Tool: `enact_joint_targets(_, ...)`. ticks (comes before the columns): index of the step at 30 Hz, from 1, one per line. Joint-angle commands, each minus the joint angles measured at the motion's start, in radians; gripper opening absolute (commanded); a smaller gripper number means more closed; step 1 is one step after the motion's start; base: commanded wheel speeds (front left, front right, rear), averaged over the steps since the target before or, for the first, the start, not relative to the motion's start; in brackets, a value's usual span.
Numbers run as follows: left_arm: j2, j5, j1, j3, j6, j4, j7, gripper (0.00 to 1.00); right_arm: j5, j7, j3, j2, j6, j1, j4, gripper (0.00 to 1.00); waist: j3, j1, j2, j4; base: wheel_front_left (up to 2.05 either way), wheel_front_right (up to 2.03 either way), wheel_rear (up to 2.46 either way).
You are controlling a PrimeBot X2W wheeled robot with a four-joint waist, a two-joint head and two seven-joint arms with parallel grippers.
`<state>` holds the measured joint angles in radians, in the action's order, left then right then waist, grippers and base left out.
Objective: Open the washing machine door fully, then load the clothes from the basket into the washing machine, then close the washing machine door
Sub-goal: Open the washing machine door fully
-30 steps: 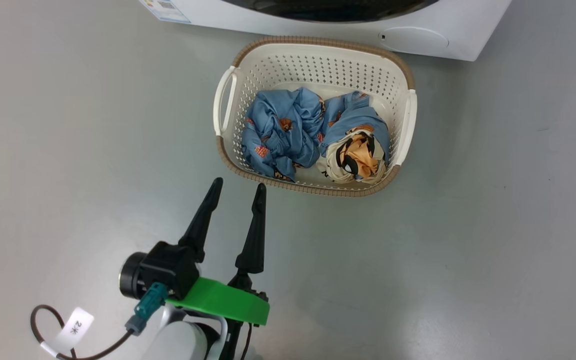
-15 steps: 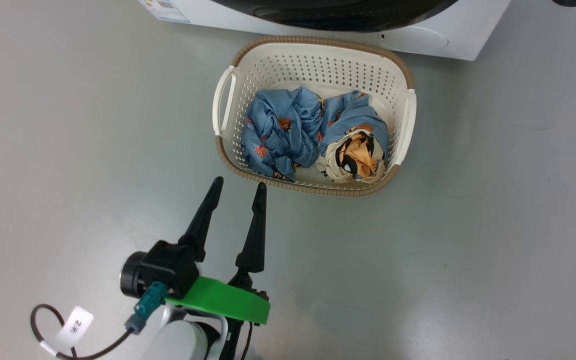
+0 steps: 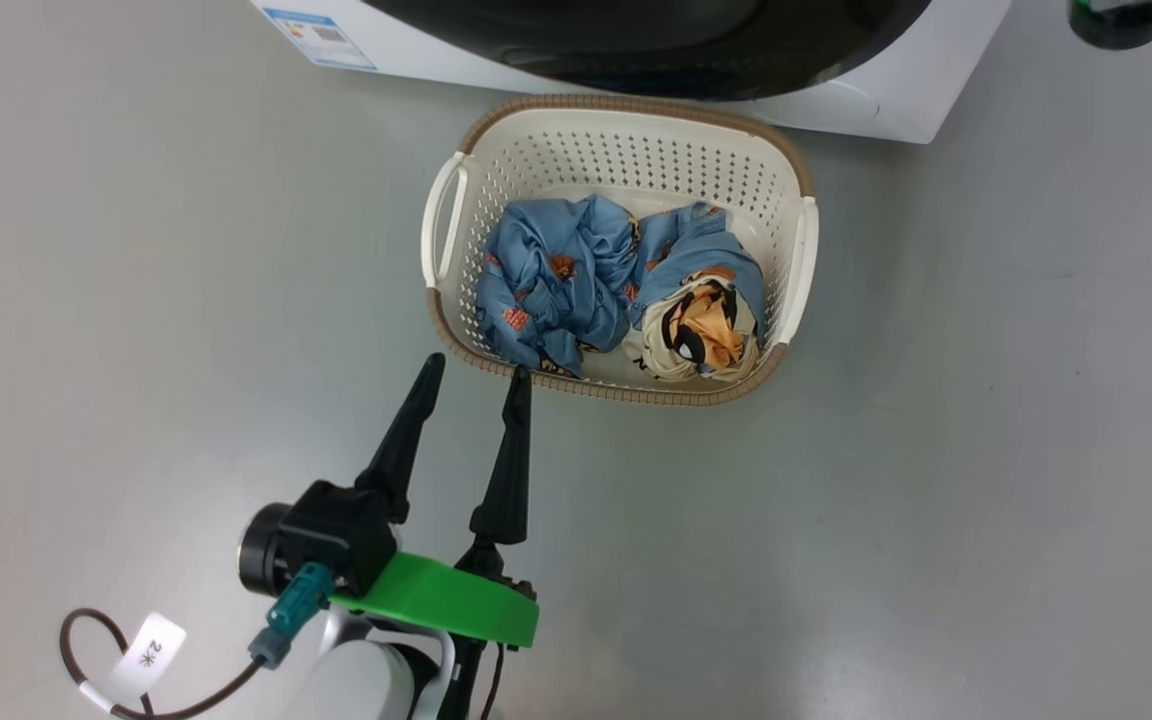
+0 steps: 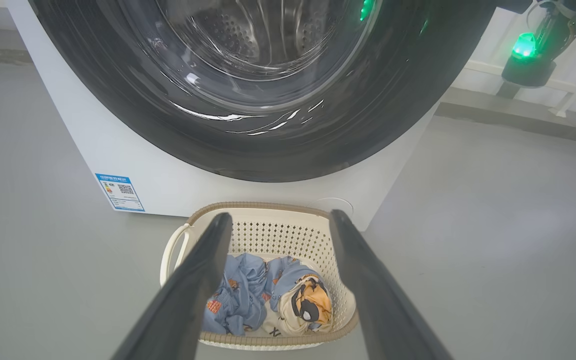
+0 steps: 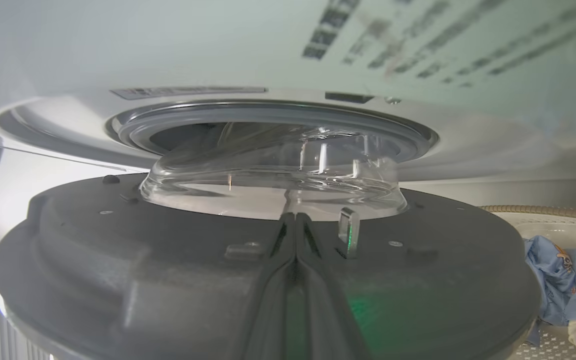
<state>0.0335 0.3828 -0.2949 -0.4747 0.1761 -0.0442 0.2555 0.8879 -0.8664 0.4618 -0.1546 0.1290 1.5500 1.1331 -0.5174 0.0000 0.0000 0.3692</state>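
In the head view the round glossy black-rimmed washing machine door covers more of the top edge than before, with the blue printed clothes lying in the cream perforated basket at centre; in the left wrist view the left gripper is open and empty; in the right wrist view the right gripper is closed at the door's inner side, so the opening advances.

Head view downward, left wrist forward, both on the basket
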Motion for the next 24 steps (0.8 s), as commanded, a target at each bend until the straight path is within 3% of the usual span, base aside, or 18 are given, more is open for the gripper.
enact_joint_targets(1,0.017,-0.008,-0.012,0.035,0.009,0.02,0.006,1.0,-0.005,-0.02,-0.005,0.053,0.002,-0.011,-0.028,0.0,0.006,0.0,0.0,-0.005,0.0,0.0,0.0)
enact_joint_targets(24,0.017,-0.028,0.019,0.042,0.009,0.01,0.006,1.0,0.06,-0.15,-0.063,0.104,0.002,-0.202,-0.122,0.0,0.088,0.0,0.0,-0.027,0.0,0.0,0.0)
